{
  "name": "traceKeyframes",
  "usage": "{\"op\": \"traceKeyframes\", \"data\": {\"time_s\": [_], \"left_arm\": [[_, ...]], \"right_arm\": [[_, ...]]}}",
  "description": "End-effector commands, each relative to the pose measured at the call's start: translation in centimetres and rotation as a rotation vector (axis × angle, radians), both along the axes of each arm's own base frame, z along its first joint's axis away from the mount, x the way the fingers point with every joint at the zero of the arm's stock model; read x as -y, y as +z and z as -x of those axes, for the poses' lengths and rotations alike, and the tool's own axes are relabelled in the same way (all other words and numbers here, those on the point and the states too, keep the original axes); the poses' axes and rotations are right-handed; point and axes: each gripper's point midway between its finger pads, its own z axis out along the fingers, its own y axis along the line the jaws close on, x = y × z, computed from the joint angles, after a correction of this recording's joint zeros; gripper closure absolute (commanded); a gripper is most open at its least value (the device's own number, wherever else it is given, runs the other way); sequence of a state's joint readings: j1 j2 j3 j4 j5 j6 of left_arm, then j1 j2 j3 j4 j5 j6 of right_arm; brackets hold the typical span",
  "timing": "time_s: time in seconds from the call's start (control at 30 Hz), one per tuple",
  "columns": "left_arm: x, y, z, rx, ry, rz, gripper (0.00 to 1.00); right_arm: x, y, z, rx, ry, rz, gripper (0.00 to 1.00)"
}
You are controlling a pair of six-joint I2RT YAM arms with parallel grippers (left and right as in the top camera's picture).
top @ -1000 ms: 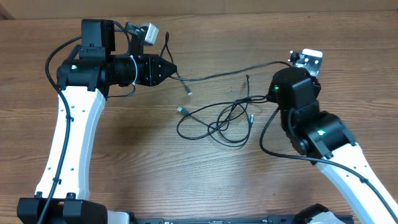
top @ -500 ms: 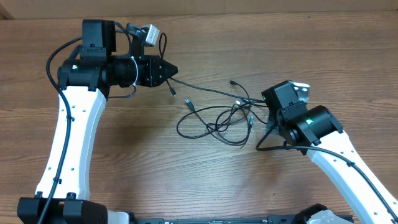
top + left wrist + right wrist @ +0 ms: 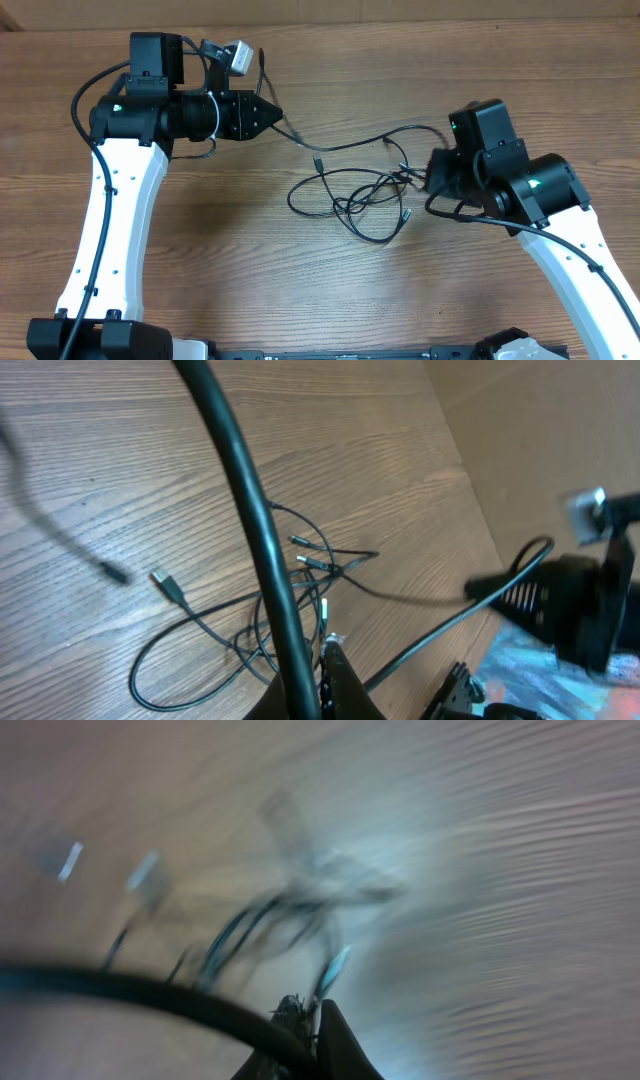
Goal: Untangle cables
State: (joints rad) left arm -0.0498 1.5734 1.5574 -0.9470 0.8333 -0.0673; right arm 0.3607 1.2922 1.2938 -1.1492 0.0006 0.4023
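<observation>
Cables [image 3: 350, 203] lie looped overhead; wrist views show left tool [image 3: 325, 655], right tool [image 3: 310, 1012] pinching them.

cables [image 3: 348, 203]: looped heap on desk [image 3: 400, 50], near its middle | left end effector [image 3: 276, 112]: left of and behind heap, one strand reaching it | right end effector [image 3: 432, 172]: just right of heap

A brown wood-grain table [image 3: 330, 290] meets a plain tan panel [image 3: 560, 430] behind it.
</observation>
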Motion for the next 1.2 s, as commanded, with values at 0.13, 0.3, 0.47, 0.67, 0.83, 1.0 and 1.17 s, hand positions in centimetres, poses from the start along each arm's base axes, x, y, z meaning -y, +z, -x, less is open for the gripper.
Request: {"op": "traceKeyframes", "data": {"time_s": [0.13, 0.3, 0.47, 0.67, 0.83, 1.0, 1.17], "left_arm": [[-0.2, 0.6, -0.2, 0.033, -0.005, -0.011, 0.96], [1.5, 0.4, 1.1, 0.079, -0.110, -0.036, 0.96], [3.4, -0.2, 3.0, 0.118, -0.239, -0.073, 0.96], [3.3, -0.4, 3.1, 0.111, -0.241, -0.080, 0.96], [3.3, -0.4, 2.9, 0.125, -0.241, -0.087, 0.96], [2.6, -1.0, 2.3, 0.131, -0.211, -0.142, 0.96], [2.6, -1.0, 2.2, 0.132, -0.208, -0.148, 0.95]], "right_arm": [[-2.5, -0.8, 2.5, -0.061, 0.274, -0.067, 0.96], [-6.3, 2.2, 0.0, 0.092, 0.350, -0.251, 0.96], [-10.0, 10.6, -3.3, 0.436, 0.522, -0.414, 0.96], [-9.4, 23.6, -5.0, 0.831, 0.545, -0.435, 0.96], [-9.3, 25.0, -4.5, 0.840, 0.546, -0.435, 0.96], [-7.1, 12.9, -5.5, 0.407, 0.384, -0.276, 0.96], [-5.7, 4.2, -4.7, 0.063, 0.320, -0.167, 0.96]]}}
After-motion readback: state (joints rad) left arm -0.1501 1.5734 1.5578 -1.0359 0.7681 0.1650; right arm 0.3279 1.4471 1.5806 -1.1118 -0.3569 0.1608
